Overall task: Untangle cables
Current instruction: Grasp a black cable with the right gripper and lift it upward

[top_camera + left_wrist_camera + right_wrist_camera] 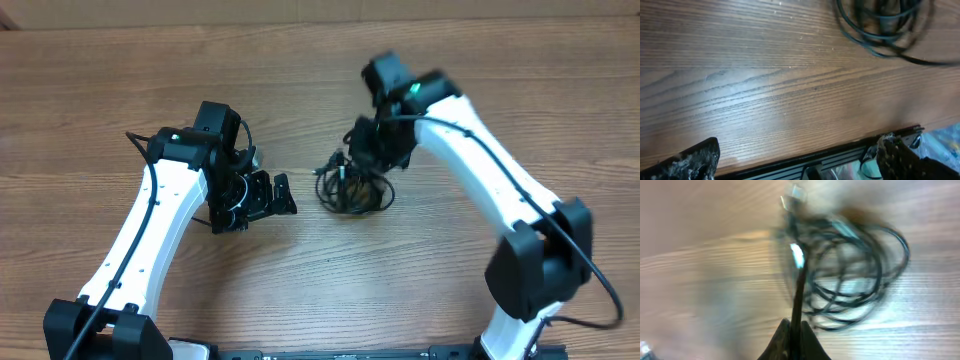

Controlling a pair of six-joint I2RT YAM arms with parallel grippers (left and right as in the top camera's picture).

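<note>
The right gripper (pixel 794 330) sits at bottom centre, its two dark fingers pressed together on one thin strand of the black flexible cables (pixel 860 285). The strand runs straight up into the loose coiled bundle, which hangs above the light-brown wood-grain table (pixel 700 280). A pale plug end (pixel 795 195) projects at the bundle's top. The whole view is blurred.

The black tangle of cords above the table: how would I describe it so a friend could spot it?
Look at the brown wood-grain table, near its middle. There, from the tip of the right arm's black pincer, hangs a coiled bundle of thin black cords. Unlike the arms' own wiring, it hangs loose in overlapping loops.
</note>
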